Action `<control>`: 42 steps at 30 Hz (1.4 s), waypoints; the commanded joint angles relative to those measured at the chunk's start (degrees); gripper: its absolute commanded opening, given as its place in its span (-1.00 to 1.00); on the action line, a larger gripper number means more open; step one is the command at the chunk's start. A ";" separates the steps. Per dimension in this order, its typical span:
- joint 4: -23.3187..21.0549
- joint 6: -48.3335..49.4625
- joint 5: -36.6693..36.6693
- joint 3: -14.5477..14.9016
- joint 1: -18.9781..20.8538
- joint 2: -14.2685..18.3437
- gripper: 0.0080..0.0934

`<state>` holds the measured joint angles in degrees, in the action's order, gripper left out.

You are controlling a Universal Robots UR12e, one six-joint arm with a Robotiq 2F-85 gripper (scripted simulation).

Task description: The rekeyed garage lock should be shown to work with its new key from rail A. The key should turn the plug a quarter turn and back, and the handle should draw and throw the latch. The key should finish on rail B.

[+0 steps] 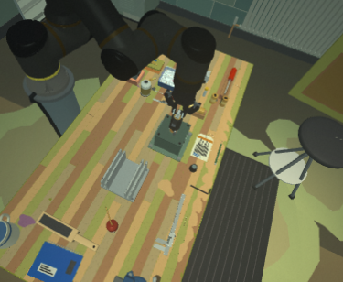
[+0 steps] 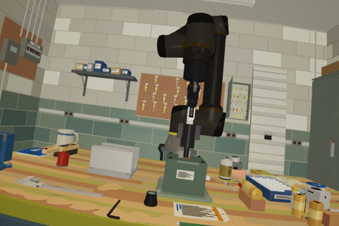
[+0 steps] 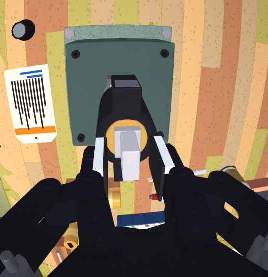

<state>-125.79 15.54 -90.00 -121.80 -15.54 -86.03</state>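
Mid-bench stands the green lock block [image 2: 186, 175] [image 1: 170, 139] with its black handle [image 3: 126, 103] on top, and the white-headed key [image 3: 129, 152] stands upright in the yellow plug [image 3: 126, 140], with my open gripper [image 3: 129, 157] [image 2: 190, 114] straight above it, a finger on either side of the key's head. The key's blade is hidden inside the plug. The arm comes down on the lock from the far side of the bench.
To the right of the lock lie a blue pin tray [image 2: 269, 188], a small jar [image 2: 225, 168] and brass cylinders [image 2: 306, 207]. A grey ribbed rail block [image 1: 124, 175] sits to the left. A black knob [image 2: 150, 198], a hex key [image 2: 113, 209] and a printed tag [image 2: 201, 211] lie near the front edge.
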 commanded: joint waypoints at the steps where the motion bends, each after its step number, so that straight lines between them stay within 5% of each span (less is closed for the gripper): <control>1: -0.02 0.00 0.00 0.05 0.00 -0.03 -0.30; 19: 0.51 0.00 0.00 0.29 0.00 -0.31 -0.30; 42: 6.35 0.00 0.00 3.21 0.00 -3.23 -0.30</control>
<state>-119.40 15.54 -90.00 -118.60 -15.54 -89.26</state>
